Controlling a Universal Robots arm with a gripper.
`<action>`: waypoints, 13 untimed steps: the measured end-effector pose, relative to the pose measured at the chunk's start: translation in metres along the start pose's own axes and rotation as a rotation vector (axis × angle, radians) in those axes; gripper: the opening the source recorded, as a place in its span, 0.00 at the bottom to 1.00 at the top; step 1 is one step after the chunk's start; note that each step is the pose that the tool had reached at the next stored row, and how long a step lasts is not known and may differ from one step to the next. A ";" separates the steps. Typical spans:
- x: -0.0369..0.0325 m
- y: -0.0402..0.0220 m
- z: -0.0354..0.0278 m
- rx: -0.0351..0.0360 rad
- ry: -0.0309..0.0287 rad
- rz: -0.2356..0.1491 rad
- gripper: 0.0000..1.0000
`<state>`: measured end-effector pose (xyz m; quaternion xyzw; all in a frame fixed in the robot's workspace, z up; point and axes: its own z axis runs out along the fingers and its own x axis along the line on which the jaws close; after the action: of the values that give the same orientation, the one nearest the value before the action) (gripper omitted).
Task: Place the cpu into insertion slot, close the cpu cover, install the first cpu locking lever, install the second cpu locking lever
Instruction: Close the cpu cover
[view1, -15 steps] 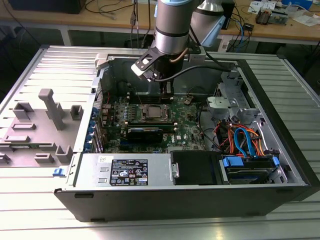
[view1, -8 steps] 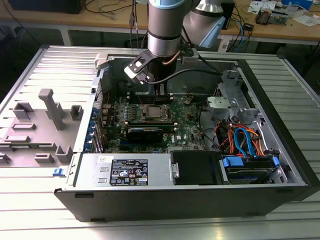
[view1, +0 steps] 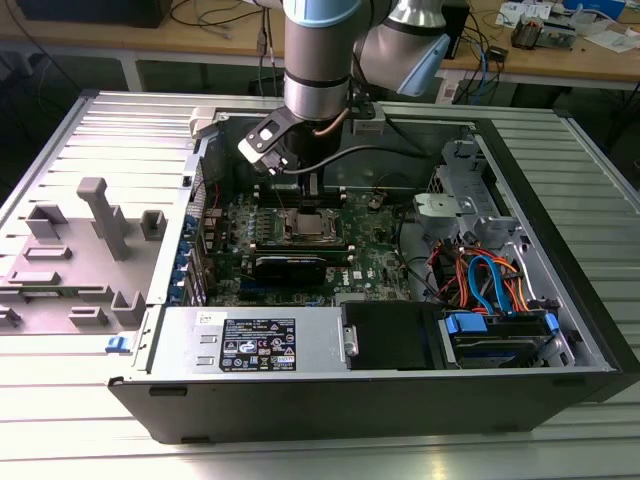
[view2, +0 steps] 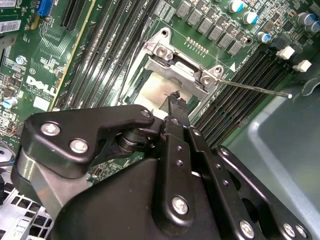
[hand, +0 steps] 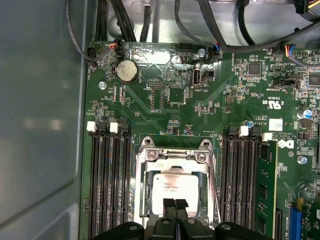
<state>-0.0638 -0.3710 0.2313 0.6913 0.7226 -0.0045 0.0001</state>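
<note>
Arm: vertical, wrist pointing down over motherboard.
Gripper: clenched, fingers together, empty.
Cpu: flat, framed by cover, its edge just under the fingertips.

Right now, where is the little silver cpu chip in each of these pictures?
Exterior view: the cpu sits mid-motherboard, beneath the gripper.
First wrist view: the cpu is framed by the cpu cover, at the gripper's tips.
Second wrist view: a pale patch beside the gripper's tips.
Shared landmark: the cpu cover.
</note>
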 end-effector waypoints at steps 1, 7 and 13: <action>0.0000 0.0000 0.0001 0.0000 0.0000 0.000 0.11; 0.0001 -0.0013 0.0012 -0.0001 0.0001 0.000 0.11; 0.0002 -0.0039 0.0045 -0.0001 0.0000 0.000 0.11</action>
<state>-0.0678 -0.3710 0.2268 0.6913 0.7226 -0.0045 0.0001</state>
